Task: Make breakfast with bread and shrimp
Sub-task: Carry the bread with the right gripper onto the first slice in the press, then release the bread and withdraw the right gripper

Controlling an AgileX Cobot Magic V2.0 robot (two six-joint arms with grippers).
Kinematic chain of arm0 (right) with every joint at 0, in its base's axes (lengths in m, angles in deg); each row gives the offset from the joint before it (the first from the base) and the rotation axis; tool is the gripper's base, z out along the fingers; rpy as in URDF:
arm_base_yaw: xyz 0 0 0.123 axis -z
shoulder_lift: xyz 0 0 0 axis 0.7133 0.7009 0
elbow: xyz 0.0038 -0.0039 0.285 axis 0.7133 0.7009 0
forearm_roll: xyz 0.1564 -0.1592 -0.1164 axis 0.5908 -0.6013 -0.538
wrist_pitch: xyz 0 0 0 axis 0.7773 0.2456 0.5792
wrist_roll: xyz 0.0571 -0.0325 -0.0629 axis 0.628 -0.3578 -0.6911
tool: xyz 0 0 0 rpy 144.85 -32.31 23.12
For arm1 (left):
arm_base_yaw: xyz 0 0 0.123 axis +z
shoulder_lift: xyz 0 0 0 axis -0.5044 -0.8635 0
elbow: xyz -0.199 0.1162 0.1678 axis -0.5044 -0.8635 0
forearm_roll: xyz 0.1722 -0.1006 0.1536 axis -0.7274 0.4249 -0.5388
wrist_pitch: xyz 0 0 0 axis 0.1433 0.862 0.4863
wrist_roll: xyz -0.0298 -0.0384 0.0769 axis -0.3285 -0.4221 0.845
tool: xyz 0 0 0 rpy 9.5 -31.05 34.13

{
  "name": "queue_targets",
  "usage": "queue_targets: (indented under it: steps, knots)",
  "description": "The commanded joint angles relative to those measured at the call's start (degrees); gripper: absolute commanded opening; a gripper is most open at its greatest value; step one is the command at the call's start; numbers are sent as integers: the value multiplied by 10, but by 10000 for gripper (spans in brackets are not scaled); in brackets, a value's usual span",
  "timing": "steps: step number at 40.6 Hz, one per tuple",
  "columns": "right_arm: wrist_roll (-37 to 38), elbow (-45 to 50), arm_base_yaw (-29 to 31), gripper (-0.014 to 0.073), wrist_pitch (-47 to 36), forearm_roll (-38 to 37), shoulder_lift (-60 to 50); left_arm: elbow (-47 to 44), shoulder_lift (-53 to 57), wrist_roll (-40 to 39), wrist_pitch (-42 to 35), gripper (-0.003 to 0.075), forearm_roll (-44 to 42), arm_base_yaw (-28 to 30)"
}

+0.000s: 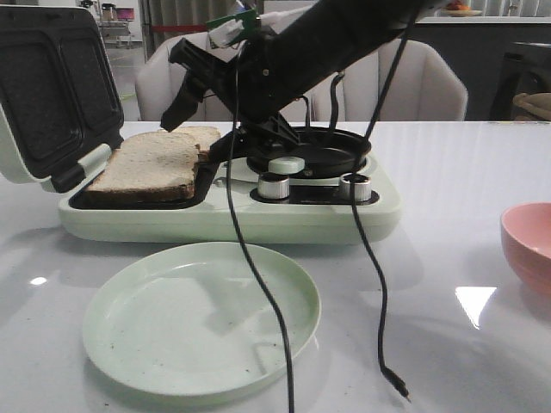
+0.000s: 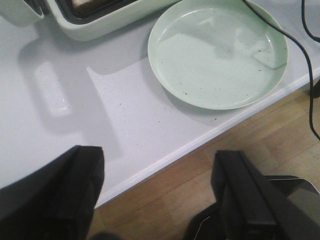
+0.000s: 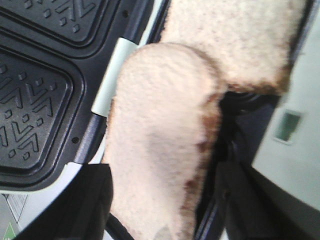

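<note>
now the right arm [image 1: 344, 39] reaches from the upper right across the table [image 1: 465, 172] and down over the sandwich maker [image 1: 232, 211], which stands open with its lid [image 1: 52, 95] raised at the left. the right gripper [image 3: 160, 210] is at the bread [image 1: 151, 163]. in the right wrist view its two fingers [image 3: 65, 205] stand on either side of the near slice [image 3: 160, 150], so they are spread around it, but i cannot tell if they press it or only stand beside it. the slice looks bent, with its brown crust along one side.

two slices are in the left tray of the maker. the front slice lies on top and overlaps the second slice [image 1: 202, 136], which shows behind it. the patterned dark plates of the lid are just beside the bread in the right wrist view.

on the right half of the maker sits a small black pan [image 1: 323, 155], and two metal knobs [image 1: 274, 185] are on the front. a pale green plate [image 1: 198, 314] lies on the table in front of the maker, near the edge. two black cables [image 1: 258, 284] hang from the arm over the plate and table. a pink bowl [image 1: 527, 245] is at the right edge.

the left gripper [image 2: 155, 195] hovers over the table edge, near the plate, fingers wide apart and holding nothing. the shrimp is not visible in any view.
</note>
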Motion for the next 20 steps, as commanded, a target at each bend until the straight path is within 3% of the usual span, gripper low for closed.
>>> queue_targets:
  steps: [1, 8, 20]
  knots:
    - [-3, -21, 19, 546, 37, -4, -68, 17, -1, -1, -32, 511, -4, -5]
    - [12, -21, 23, 546, 85, -104, -140, 17, -1, -1, -32, 511, -4, -5]
    - [167, 38, -46, 546, 133, -483, -316, 17, -1, -1, -32, 511, -4, -5]
